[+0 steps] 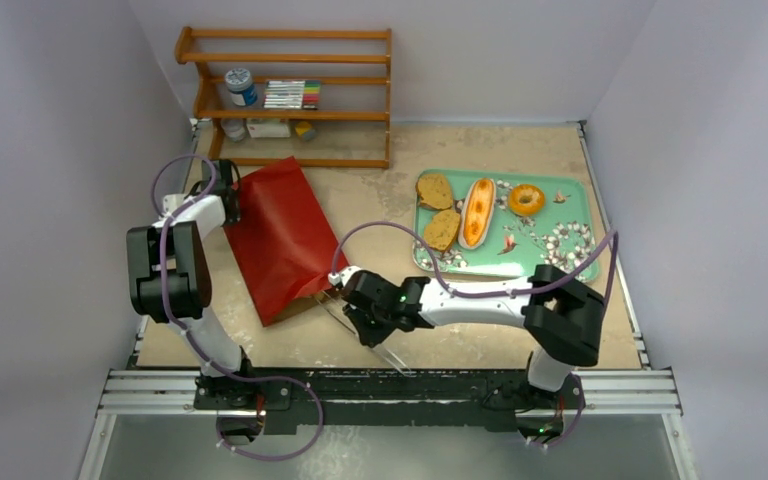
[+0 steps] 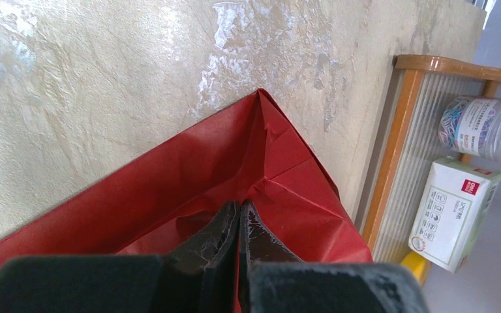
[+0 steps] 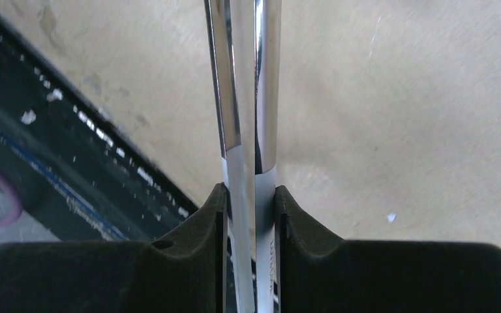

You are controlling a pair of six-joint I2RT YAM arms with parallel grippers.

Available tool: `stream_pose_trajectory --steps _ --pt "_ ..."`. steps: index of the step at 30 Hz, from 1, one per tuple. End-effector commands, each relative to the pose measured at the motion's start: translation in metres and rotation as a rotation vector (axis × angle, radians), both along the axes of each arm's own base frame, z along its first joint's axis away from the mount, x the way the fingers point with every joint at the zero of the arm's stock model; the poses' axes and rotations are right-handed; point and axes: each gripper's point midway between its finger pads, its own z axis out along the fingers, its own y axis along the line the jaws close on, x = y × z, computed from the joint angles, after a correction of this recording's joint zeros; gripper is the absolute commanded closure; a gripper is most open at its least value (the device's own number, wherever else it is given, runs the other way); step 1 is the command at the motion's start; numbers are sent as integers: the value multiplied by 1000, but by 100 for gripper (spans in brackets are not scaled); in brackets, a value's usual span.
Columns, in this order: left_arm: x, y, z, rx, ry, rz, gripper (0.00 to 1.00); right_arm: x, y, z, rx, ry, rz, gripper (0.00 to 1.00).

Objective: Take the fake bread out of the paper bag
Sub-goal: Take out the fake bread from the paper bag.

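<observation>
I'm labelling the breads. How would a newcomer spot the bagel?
Find the teal tray on the right of the table. The bagel lies by its far edge, just right of the long bun. It alone is a golden ring with a hole.

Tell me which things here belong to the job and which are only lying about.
Job: paper bag, fake bread, tray, tongs in right end effector, left end effector pinching the bag.
Lying about: wooden shelf, jar, white box, markers.
</observation>
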Motion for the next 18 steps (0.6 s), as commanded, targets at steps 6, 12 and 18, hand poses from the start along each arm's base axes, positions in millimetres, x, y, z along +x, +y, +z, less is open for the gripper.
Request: stream_pose_trajectory --steps 6,12,18 --pt "14 1 13 -7 -43 52 100 -46 -41 30 13 72 65 86" --pt "21 1 19 5 -42 59 100 -68 -66 51 34 100 91 86" --pt "26 0 22 17 -32 59 100 -73 -78 94 104 66 72 86"
